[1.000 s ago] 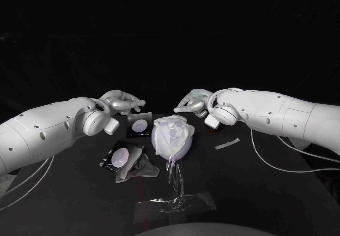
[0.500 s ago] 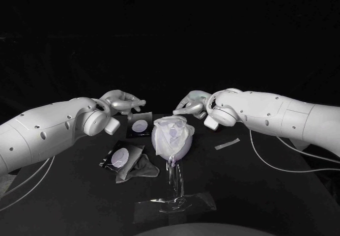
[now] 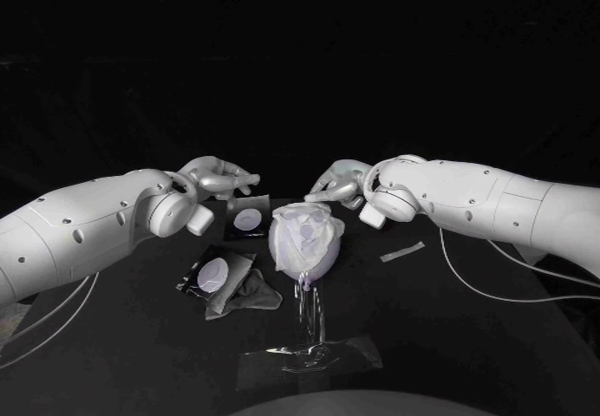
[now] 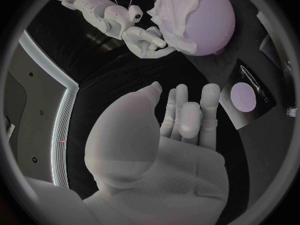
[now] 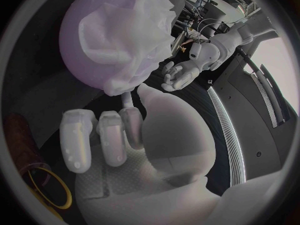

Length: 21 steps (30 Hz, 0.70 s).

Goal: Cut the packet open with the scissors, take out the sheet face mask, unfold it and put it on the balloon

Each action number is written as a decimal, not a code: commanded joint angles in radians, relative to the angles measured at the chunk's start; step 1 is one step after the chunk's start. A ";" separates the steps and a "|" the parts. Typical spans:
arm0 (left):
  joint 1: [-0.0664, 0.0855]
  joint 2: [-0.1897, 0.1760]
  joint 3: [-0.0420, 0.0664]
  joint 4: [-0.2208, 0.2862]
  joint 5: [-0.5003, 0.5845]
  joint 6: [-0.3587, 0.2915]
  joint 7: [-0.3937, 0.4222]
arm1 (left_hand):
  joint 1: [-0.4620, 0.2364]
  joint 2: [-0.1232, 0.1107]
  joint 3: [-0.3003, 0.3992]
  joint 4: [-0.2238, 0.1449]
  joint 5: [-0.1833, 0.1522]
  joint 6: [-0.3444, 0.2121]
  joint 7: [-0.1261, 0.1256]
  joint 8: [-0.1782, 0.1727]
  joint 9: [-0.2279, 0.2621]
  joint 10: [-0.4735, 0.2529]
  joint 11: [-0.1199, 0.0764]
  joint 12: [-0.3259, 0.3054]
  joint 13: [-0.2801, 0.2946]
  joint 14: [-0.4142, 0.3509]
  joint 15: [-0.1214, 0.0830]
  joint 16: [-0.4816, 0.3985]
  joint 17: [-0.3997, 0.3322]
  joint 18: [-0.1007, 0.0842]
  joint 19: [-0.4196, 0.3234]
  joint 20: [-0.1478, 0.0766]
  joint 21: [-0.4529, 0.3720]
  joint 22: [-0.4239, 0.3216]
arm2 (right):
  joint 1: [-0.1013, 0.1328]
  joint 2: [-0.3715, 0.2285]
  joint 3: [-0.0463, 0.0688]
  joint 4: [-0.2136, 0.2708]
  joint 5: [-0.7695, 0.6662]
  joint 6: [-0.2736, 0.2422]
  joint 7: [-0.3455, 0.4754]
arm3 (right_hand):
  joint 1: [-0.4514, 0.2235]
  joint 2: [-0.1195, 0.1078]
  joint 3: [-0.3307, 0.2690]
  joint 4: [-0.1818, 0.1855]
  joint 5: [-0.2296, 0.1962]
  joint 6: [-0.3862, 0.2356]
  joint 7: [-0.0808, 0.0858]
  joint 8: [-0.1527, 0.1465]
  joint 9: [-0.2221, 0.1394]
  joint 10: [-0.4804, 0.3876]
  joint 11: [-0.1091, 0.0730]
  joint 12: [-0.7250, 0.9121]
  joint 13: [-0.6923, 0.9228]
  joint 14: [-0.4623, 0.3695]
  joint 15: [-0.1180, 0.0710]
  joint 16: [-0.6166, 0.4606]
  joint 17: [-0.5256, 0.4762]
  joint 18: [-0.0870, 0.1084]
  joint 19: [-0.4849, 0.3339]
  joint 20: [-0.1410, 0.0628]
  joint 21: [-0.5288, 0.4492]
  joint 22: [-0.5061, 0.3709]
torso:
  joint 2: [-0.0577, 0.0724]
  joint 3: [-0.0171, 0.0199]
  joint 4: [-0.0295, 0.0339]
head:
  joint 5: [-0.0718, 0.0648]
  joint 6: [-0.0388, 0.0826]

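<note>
At the middle of the black table point(image 3: 487, 347), the sheet face mask point(image 3: 304, 227) lies draped over the balloon point(image 4: 215, 30), which sits on the tabletop. Just behind it, the left hand point(image 3: 219, 180) and right hand point(image 3: 340, 182) hover with fingers loosely apart, gripping nothing. 2 dark packets lie beside the balloon.

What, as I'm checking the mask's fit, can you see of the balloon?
The balloon is pale lilac, smooth and egg-shaped, resting on the table, narrow end toward the front. A crumpled white sheet mask drapes its upper part, leaving the lower part bare. The right robot hand is close by the mask's top edge; contact cannot be told.
</note>
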 commanded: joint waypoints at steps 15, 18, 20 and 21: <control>0.002 0.000 0.001 0.001 -0.002 0.002 0.004 | 0.010 -0.006 0.001 0.007 0.002 0.008 0.002 -0.007 -0.003 0.006 0.001 -0.004 -0.002 0.013 -0.001 0.008 0.005 -0.010 0.014 0.000 0.006 0.005 | -0.002 -0.004 0.000 0.007 -0.010 0.040 0.002 | 0.035 0.020 0.017 -0.030 -0.001 0.079 -0.021 0.015 0.009 0.015 -0.011 0.011 0.146 0.105 -0.010 0.004 0.263 -0.014 0.074 -0.008 0.012 0.243 | 0.001 0.0004 -0.0016 | -0.003 -0.002; 0.002 0.000 0.001 0.002 -0.003 0.002 0.004 | 0.010 -0.006 0.001 0.007 0.002 0.008 0.002 -0.007 -0.003 0.006 0.001 -0.004 -0.002 0.013 -0.001 0.008 0.005 -0.010 0.014 0.000 0.006 0.005 | -0.002 -0.005 0.000 0.010 -0.015 0.037 0.002 | 0.062 0.026 0.034 -0.055 -0.001 0.105 -0.034 0.029 0.015 0.018 -0.022 0.015 0.150 0.105 -0.020 0.004 0.263 -0.015 0.076 -0.015 0.016 0.245 | 0.001 0.0004 -0.0016 | -0.003 -0.003; 0.002 0.000 0.001 0.003 -0.003 0.003 0.003 | 0.010 -0.006 0.001 0.007 0.002 0.008 0.002 -0.007 -0.003 0.006 0.001 -0.004 -0.002 0.013 -0.001 0.008 0.005 -0.010 0.014 0.000 0.006 0.005 | -0.002 -0.006 0.000 0.013 -0.017 0.026 0.003 | 0.086 0.033 0.051 -0.080 -0.001 0.129 -0.047 0.045 0.024 0.021 -0.033 0.018 0.153 0.105 -0.028 0.004 0.263 -0.016 0.078 -0.022 0.019 0.246 | 0.001 0.0001 -0.0011 | -0.003 -0.003; 0.002 0.000 0.001 0.004 -0.003 0.003 0.003 | 0.010 -0.006 0.001 0.007 0.002 0.008 0.002 -0.007 -0.003 0.006 0.001 -0.004 -0.002 0.013 -0.001 0.008 0.005 -0.010 0.014 0.000 0.006 0.005 | -0.002 -0.006 0.000 0.013 -0.016 0.019 0.005 | 0.088 0.033 0.055 -0.086 -0.001 0.134 -0.050 0.049 0.027 0.022 -0.036 0.019 0.154 0.105 -0.031 0.004 0.263 -0.016 0.078 -0.025 0.020 0.246 | 0.001 -0.0002 -0.0008 | -0.004 -0.003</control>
